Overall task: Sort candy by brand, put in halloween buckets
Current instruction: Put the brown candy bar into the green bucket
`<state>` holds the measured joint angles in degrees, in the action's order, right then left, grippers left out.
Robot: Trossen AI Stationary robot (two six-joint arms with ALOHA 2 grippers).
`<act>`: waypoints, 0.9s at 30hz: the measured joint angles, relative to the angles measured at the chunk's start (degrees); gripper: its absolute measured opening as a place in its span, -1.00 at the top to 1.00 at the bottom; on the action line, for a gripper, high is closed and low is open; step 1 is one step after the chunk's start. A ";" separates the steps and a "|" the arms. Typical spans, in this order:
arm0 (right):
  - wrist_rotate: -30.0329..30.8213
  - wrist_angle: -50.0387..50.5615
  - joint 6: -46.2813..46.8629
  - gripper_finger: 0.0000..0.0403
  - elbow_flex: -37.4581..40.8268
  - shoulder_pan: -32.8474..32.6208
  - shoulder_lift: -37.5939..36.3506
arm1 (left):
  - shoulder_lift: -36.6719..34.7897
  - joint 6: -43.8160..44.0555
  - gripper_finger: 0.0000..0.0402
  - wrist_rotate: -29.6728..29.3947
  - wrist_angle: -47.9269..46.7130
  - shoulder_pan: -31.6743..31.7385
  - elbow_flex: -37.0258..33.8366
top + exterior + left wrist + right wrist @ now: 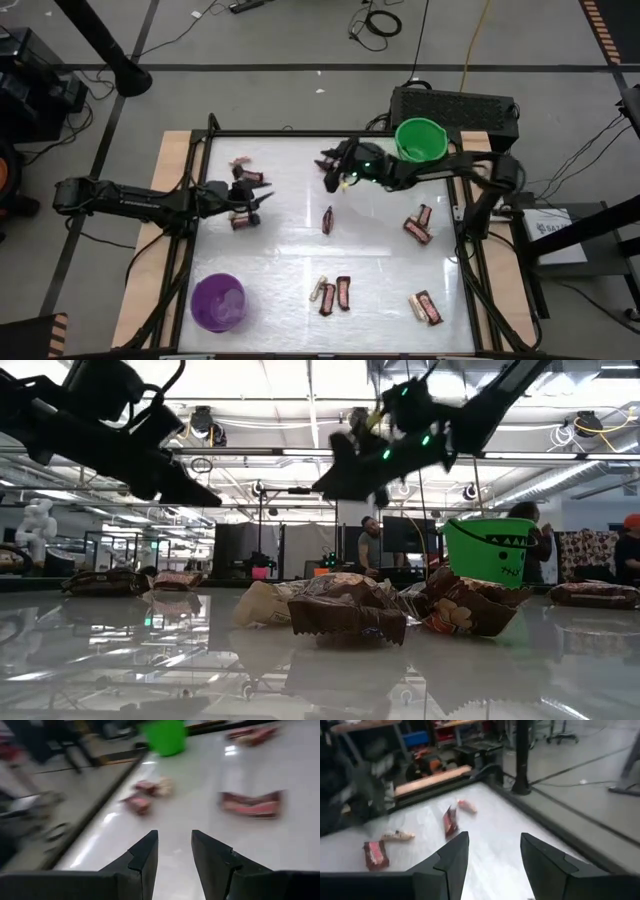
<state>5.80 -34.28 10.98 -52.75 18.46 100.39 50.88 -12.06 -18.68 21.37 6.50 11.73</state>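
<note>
Wrapped candy bars, dark red-brown and pale tan, lie scattered flat on the glossy white table (380,260). The green bucket (420,140) stands at the far right corner and the purple bucket (218,302) at the near left. My left gripper (262,203) is open and empty near the left edge, beside a dark bar (240,222), with two more bars (248,175) farther off. My right gripper (333,170) is open and empty, raised above the table's far middle, just left of the green bucket. In its wrist view a dark bar (450,820) lies ahead of the gripper (492,855).
Single dark bar (327,220) at the table's middle. Bar groups at the right (418,226), near middle (331,295) and near right (427,308). A black raised frame (300,134) borders the table. A black box (455,105) sits behind the green bucket. People stand in the room beyond (370,545).
</note>
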 joint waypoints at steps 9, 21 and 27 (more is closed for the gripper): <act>-1.64 7.72 1.90 0.15 -18.71 -3.08 17.67 | -6.47 -0.30 0.36 -14.00 -3.58 0.02 0.02; -1.44 31.19 5.21 0.15 -50.15 -4.70 34.20 | -15.75 3.62 0.36 -18.13 -10.59 -0.02 0.02; -1.72 33.53 6.80 0.15 -59.97 -4.44 41.12 | -18.60 4.14 0.36 -17.83 -13.19 -0.04 0.02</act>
<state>4.08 -0.75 17.78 -112.72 14.02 141.51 32.28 -7.92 -36.51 8.18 6.46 11.75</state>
